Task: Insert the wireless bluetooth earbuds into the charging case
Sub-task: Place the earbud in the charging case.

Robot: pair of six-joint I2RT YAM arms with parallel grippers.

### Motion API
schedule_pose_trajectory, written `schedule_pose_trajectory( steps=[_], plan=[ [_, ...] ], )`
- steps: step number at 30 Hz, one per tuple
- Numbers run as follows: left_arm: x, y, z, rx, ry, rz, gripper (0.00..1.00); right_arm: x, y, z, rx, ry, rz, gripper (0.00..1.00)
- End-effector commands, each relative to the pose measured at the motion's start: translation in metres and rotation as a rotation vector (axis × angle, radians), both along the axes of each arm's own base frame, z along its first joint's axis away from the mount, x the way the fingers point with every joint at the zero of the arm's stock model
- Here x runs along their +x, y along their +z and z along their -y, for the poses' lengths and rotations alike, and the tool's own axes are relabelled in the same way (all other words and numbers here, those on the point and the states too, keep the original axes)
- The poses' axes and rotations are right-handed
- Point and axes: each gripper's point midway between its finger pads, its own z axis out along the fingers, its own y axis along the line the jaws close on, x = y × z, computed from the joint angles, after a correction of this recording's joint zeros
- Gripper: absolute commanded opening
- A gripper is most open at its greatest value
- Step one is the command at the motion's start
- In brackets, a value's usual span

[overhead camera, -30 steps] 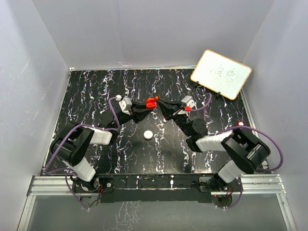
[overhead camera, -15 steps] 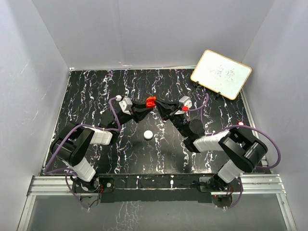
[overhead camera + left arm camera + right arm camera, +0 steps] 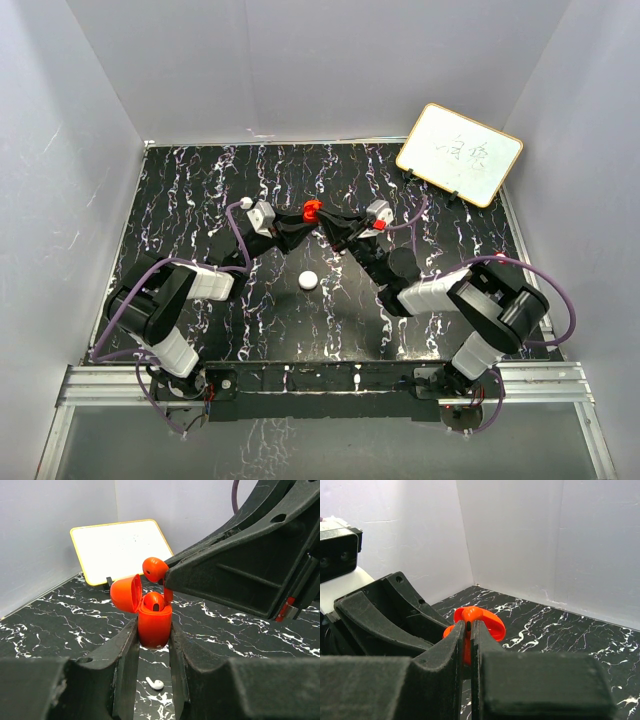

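Observation:
My left gripper [image 3: 154, 631] is shut on the red charging case [image 3: 155, 622] and holds it upright above the table with its lid [image 3: 125, 593] flipped open to the left. One red earbud [image 3: 153, 600] sits in a slot of the case. My right gripper [image 3: 470, 627] is shut on the stem of the other red earbud [image 3: 469, 614], which hangs just above the open case, up and slightly right of it in the left wrist view [image 3: 155, 568]. In the top view both grippers meet at the case [image 3: 312, 209] in the middle of the table.
A small white piece [image 3: 308, 280] lies on the black marbled table below the case; it also shows in the left wrist view [image 3: 156, 683]. A yellow-framed whiteboard [image 3: 459, 153] leans at the back right. Grey walls enclose the table.
My right gripper has moved left with its earbud, closing the gap to the open case. The left gripper and the case have stayed put.

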Motion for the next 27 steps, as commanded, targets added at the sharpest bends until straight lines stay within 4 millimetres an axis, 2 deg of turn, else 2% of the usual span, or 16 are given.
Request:
schedule_pose_trajectory(
  steps=[1, 27],
  plan=[
    [-0.011, 0.062, -0.005, -0.108, 0.006, 0.236, 0.0, -0.026, 0.088, 0.023, 0.267, 0.001, 0.253, 0.0],
    [-0.005, 0.073, -0.009, -0.129, 0.054, 0.263, 0.0, -0.021, 0.08, 0.027, 0.295, -0.02, 0.2, 0.0]
  ],
)
